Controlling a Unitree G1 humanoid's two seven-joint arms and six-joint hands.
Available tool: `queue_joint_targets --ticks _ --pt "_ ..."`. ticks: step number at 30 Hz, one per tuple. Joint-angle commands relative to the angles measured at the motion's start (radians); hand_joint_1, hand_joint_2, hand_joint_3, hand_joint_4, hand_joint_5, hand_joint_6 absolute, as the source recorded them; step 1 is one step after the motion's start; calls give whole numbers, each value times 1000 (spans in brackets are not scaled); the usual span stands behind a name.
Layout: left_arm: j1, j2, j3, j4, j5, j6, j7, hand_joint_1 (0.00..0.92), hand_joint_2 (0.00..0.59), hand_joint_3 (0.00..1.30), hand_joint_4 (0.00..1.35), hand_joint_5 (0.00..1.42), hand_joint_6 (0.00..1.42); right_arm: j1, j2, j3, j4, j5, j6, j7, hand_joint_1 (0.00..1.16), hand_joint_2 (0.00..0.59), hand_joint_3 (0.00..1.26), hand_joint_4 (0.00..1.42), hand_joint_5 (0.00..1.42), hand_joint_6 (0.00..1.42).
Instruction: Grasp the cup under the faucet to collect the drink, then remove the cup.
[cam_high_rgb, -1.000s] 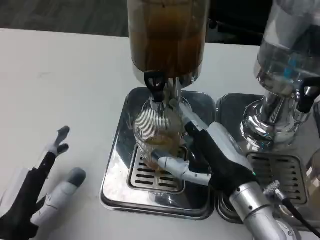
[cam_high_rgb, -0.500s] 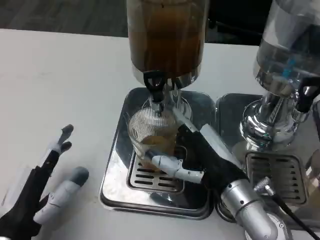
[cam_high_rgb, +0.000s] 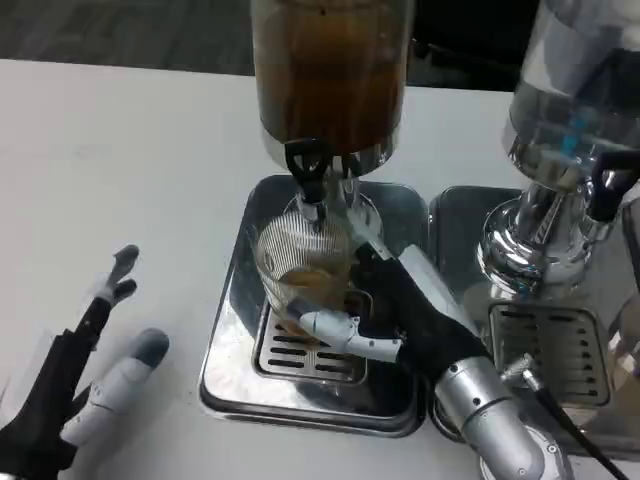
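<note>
Left hand (cam_high_rgb: 85, 385): nearest the camera, well to the left of the drip tray, it lies low over the white table (cam_high_rgb: 120, 170) with fingers spread apart and nothing in them. It is waiting.
Right hand (cam_high_rgb: 395, 315): on the drip tray's right side, it reaches around the cup, one white finger crossing the front of the glass near its base and the dark palm against the cup's right wall. The fingers are still open around the cup, so the grasp is not yet made.
Drip tray (cam_high_rgb: 235, 350): a shiny square steel tray with a slotted grate (cam_high_rgb: 300, 360) at its front. The cup sits over the grate's far edge, near the tray's middle.
Cup (cam_high_rgb: 300, 260): a clear ribbed glass, upright, just below the faucet, with a shallow layer of amber drink in the bottom. Collecting has begun, by my reading, but the cup is far from full.
Faucet (cam_high_rgb: 308, 170): a black tap above the tray's centre, its spout over the cup's mouth. Whether a stream is running I cannot tell.
Brown drink dispenser (cam_high_rgb: 330, 70): towers behind the tray, holding plenty of liquid.
Clear dispenser (cam_high_rgb: 570, 150): to the right of the tray, on its own steel tray, not in play.
Progress: grasp not yet done, filling partway at best. Taking the cup out from under the faucet is not yet done.
</note>
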Motion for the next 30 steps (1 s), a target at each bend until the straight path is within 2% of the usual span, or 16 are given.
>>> queue_joint_targets --ticks 1,8,12,20,30 --pt "12 7 -4 -10 -12 -5 -2 0 107 18 0 81 0 0 8 12 9 -5 -7 -2 640 222 0 0 0 0" --pt "21 7 -4 -18 -20 -1 -5 0 110 23 0 81 0 12 20 26 -22 -22 -7 -30 664 214 0 0 0 0" --pt "24 7 -2 -22 -23 3 -4 0 111 24 0 81 0 30 35 23 -15 -23 -17 -63 695 209 0 0 2 66" --pt "34 6 2 -24 -36 5 -3 0 112 32 0 81 0 19 50 28 -1 -16 -15 -63 712 200 0 0 14 104" --pt "38 5 2 -24 -43 9 -3 0 112 34 0 81 0 18 59 36 -12 -13 -19 -55 717 200 0 98 85 145"
